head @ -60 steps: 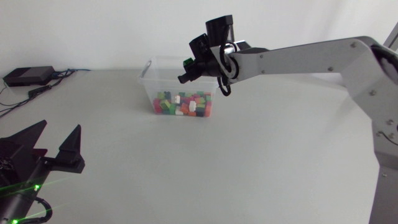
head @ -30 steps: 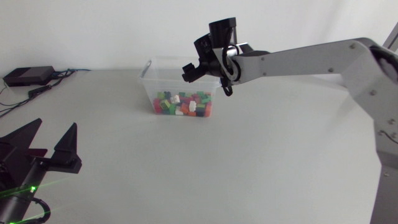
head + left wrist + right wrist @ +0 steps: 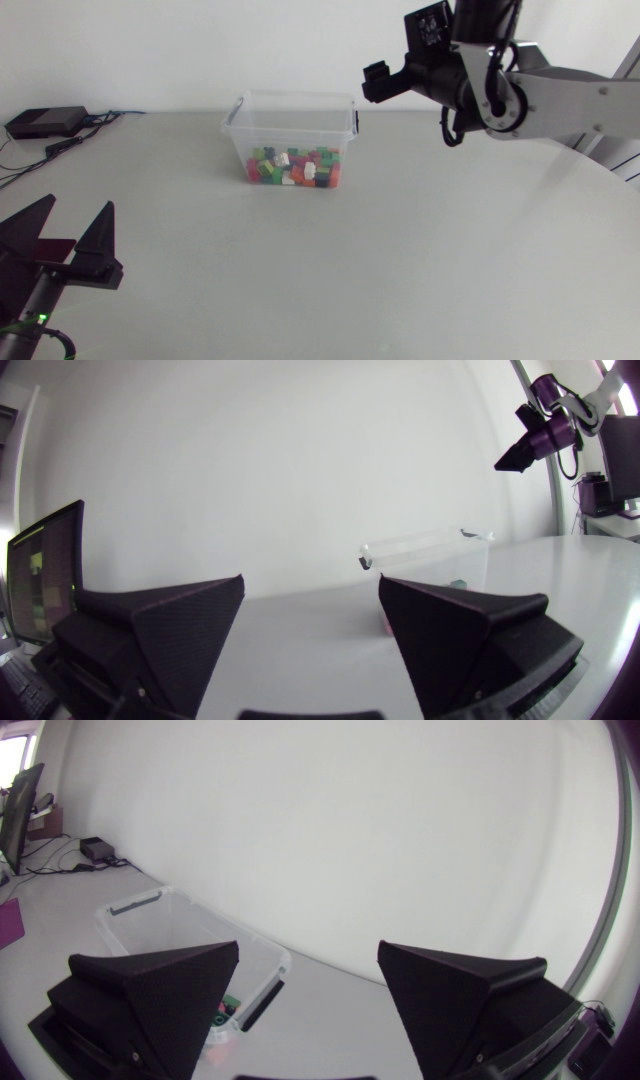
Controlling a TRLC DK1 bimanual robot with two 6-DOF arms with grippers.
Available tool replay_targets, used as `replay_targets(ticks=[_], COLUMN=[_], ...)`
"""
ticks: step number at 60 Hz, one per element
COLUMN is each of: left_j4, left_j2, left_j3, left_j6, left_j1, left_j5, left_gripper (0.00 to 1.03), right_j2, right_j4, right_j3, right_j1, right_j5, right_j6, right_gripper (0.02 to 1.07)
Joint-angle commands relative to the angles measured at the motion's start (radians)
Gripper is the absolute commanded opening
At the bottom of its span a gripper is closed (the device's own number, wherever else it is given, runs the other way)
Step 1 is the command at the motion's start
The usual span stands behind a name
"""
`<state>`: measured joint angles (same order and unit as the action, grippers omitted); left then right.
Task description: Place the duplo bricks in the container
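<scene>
The right gripper (image 3: 308,948) is held high above the table (image 3: 400,270). Its two broad fingers are spread wide, and nothing is gripped or touched by them. The container (image 3: 190,925), a clear open-topped box with dark clips at its ends, is seen below and ahead of this gripper, off toward its left finger and well apart from it. The duplo bricks (image 3: 295,168) are heaped in the bottom of the container, well below the right gripper. Green, red, pink, white and yellow pieces can be made out through the clear wall.

The left gripper (image 3: 311,580) is held well above the table. Its fingers are likewise set wide apart, with only bare table seen between them. From this gripper the container is found far ahead, just past the tip of its right finger. The right gripper is seen beyond the container and high above it. A small black box (image 3: 45,122) with cables is placed on the table well ahead of the left gripper, at the far edge.
</scene>
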<state>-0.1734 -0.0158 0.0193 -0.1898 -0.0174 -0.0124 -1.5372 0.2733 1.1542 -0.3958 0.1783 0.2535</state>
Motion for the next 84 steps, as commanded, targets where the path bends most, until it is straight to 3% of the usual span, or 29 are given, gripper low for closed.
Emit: replay_targets(ticks=[1, 12, 44, 71, 84], left_j4=[0.006, 0.017, 0.051, 0.088, 0.108], left_j2=[0.016, 0.027, 0.03, 0.03, 0.026], left_j3=[-0.022, -0.022, -0.022, -0.022, -0.022], left_j6=[0.02, 0.02, 0.023, 0.018, 0.059], left_j1=[-0.003, 0.0, 0.011, 0.01, 0.012], left_j5=[0.008, 0.008, 0.008, 0.008, 0.009], left_gripper=[0.93, 0.93, 0.94, 0.98, 0.98], right_j2=[0.066, 0.233, 0.69, 1.046, 1.163], right_j4=[0.02, 0.055, 0.084, 0.037, -0.037], right_j3=[-0.09, -0.249, -0.623, -0.85, -0.922], right_j1=[0.021, 0.078, 0.273, 0.335, 0.349], right_j5=[0.021, 0.067, 0.067, 0.06, 0.003], right_j6=[0.029, 0.046, 0.164, 0.173, 0.071], right_gripper=[1.03, 1.03, 1.03, 1.03, 1.03])
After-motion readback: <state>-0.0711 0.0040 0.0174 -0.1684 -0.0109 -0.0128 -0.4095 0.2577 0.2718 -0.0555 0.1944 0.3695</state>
